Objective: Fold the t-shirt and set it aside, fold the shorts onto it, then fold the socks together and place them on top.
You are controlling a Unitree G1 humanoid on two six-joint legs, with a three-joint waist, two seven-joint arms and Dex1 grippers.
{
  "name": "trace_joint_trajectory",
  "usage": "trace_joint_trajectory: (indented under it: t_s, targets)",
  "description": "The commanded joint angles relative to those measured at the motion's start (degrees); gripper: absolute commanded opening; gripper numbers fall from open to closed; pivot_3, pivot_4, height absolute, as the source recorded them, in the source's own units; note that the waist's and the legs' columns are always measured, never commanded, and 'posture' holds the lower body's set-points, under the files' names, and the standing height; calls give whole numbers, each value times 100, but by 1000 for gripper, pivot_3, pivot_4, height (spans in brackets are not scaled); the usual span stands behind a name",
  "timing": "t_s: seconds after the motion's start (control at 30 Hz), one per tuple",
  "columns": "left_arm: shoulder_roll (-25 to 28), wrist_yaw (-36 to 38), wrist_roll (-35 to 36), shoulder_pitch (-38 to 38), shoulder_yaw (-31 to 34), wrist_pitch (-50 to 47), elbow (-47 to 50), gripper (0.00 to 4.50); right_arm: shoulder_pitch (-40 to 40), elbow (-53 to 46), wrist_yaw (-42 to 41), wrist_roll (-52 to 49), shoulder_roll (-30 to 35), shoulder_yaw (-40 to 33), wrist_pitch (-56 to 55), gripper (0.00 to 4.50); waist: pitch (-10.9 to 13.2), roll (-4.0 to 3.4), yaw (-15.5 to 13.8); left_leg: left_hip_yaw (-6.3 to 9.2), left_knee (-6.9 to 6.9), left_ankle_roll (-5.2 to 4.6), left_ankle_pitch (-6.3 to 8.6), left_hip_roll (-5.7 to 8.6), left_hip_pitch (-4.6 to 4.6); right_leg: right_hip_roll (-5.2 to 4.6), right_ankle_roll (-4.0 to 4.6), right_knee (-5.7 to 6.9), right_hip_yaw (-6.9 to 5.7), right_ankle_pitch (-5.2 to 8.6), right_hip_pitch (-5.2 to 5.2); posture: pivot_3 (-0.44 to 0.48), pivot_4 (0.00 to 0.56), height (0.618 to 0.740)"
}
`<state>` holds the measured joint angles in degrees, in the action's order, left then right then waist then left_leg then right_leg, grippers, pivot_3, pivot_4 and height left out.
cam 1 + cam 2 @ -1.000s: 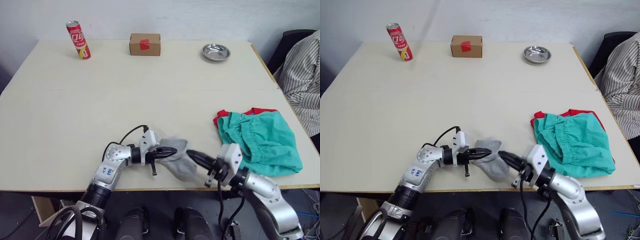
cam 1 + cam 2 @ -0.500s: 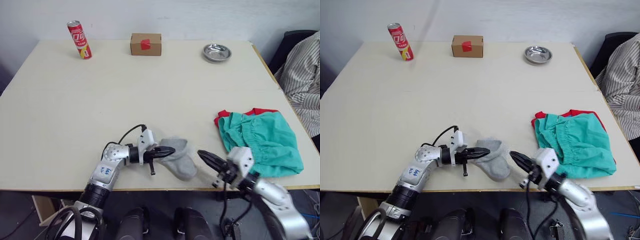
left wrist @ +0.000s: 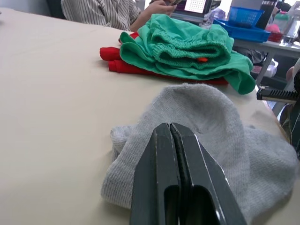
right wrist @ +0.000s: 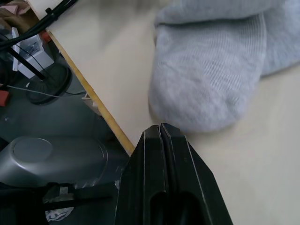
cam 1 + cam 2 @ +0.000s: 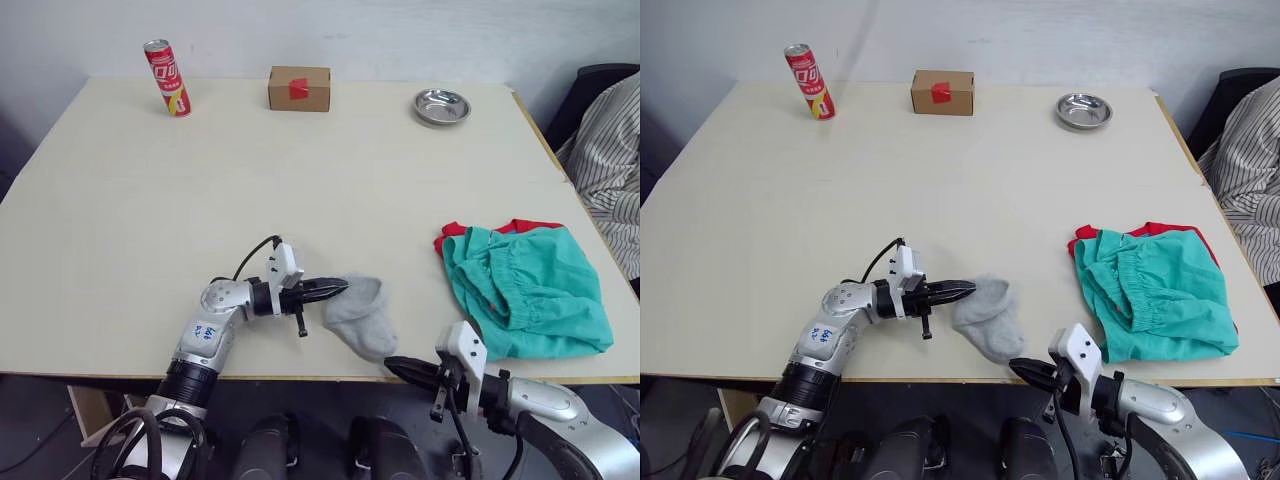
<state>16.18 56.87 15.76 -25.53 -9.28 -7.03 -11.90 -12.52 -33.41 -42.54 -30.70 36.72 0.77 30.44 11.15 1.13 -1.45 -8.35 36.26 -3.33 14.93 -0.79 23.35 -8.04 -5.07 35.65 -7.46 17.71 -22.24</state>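
Socks (image 5: pixel 362 314) lie in a grey heap near front edge of table (image 5: pixel 300 180), roughly mid-width, one overlapping the other. Left gripper (image 5: pixel 338 288) sits low on tabletop just left of them, pointing right. In left wrist view its fingers (image 3: pixel 161 178) are pressed together with no cloth visible between them; tips reach sock edge, but can't tell if fabric is pinched or only touched. Right gripper (image 5: pixel 396 367) hangs at/below table's front edge, right of socks and apart from them, pointing left; right wrist view shows its fingers (image 4: pixel 161 173) together, nothing between them, sock toe just ahead over table edge.

Shorts (image 5: pixel 525 290), teal, crumpled, lie on right side of table near right edge, well apart from socks. They lie on top of shirt (image 5: pixel 455 232), red, which shows as a strip along shorts' far & left sides. Left wrist view shows same stack: red folds under green waistband.

Far side of table: red can (image 5: pixel 167 78) upright at far left, cardboard box (image 5: pixel 299 88) w/ red tape at centre, small metal bowl (image 5: pixel 443 106) to right of box. All three well apart from clothes. Person in striped shirt (image 5: pixel 612 160) is at right of table, just past its right edge.
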Motion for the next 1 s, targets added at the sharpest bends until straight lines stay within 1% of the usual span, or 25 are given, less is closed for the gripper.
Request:
trace_joint_trajectory:
  t_s: [0.03, 0.2, 0.43, 0.5, 0.57, 0.6, 0.67, 0.73, 0.8, 0.83, 0.87, 0.9, 0.93, 1.0]
  targets:
    - [-30, -21, -93, -60, -63, 121, -39, 35, 336, 71, 210, -50, -300, 23, -42, 0, 0, 0, 1, 0, -1, 0, 0, 0, 1, 1, 0, 0, 0, 0, -2, 0, 150, 740]
    - [-47, 16, -125, -70, -91, 177, -152, 35, 897, 392, 543, -108, -805, -46, -1, 0, 0, 0, 8, 0, -1, 17, -9, 0, 3, 2, 0, 1, -2, 0, -4, 0, 150, 740]
    - [-129, 6, -199, -133, -159, 196, -232, 35, 1368, 982, 661, 405, -1031, 403, -166, 0, 0, 0, 15, -1, 0, 15, -9, 0, 8, 2, 0, 2, -2, 0, -8, 0, 150, 740]
    - [-153, -12, -250, -152, -180, 220, -274, 35, 1333, 992, 660, 393, -1026, 272, -177, 0, 0, 0, 12, -3, 0, 15, -12, 0, 10, 2, 0, 4, -1, 0, -11, 0, 150, 740]
    - [-177, -37, -275, -163, -185, 222, -297, 35, 1181, 843, 479, 221, -944, 91, -203, 0, 0, 0, 8, -3, 0, 6, -16, 0, 11, 2, 0, 3, -2, 0, -11, 0, 150, 740]
    - [-187, -42, -294, -165, -195, 228, -302, 35, 1080, 711, 364, 3, -953, -97, -251, 0, 0, 0, 4, -3, 1, -4, -22, 0, 12, 2, 0, 2, -2, 0, -10, 0, 150, 740]
    - [-188, -47, -360, -158, -243, 237, -301, 35, 864, 366, 441, -969, -967, -725, 256, 0, 0, 0, -9, -3, 1, -8, -21, 0, 15, 2, -1, 0, -3, -1, -10, 0, 150, 740]
    - [-141, -42, -477, -137, -333, 282, -314, 0, 610, 131, 663, -1952, -771, -1234, 1023, 392, 0, 0, -1, -2, 2, -16, -18, 0, 16, 2, -3, 0, -1, -2, -9, 0, 150, 740]
    - [-103, -39, -565, -123, -398, 315, -339, 0, 438, 37, 934, -2615, -589, -1571, 1557, 876, -1, -1, -1, -1, 3, -33, -8, 1, 13, -2, -5, -1, 1, -4, -6, 0, 150, 740]
    - [-95, -63, -604, -116, -415, 315, -364, 0, 354, 93, 1290, -3214, -463, -1764, 1950, 1251, -1, -1, 0, 0, 3, -38, -4, 0, 10, -2, -5, -3, 0, -4, -3, 0, 150, 740]
    - [-82, -85, -665, -115, -442, 319, -406, 0, 224, 237, 1753, -4020, -298, -1920, 2337, 1531, -2, -2, 2, 1, 3, -41, -1, 0, 8, -2, -5, -4, 0, -4, -1, 0, 150, 740]
    - [-67, -98, -726, -120, -468, 340, -454, 0, 118, 415, 2316, -4824, -81, -1980, 2682, 1922, -3, -4, 2, 1, 2, -29, 6, 0, 7, -3, -4, -3, 1, -4, 0, 0, 150, 740]
    - [-58, -104, -765, -125, -483, 357, -484, 0, 57, 536, 2738, -5395, 87, -1991, 2879, 2273, -3, -4, 5, 2, 0, -27, 7, 0, 3, -5, -4, -4, 2, -4, 3, 0, 150, 740]
    - [-47, -119, -828, -144, -508, 365, -534, 0, 12, 747, 3694, -6744, 436, -1669, 2840, 2927, -3, -4, 11, 2, 0, -29, 8, -1, -1, -8, -3, -6, 2, -4, 8, 0, 150, 740]
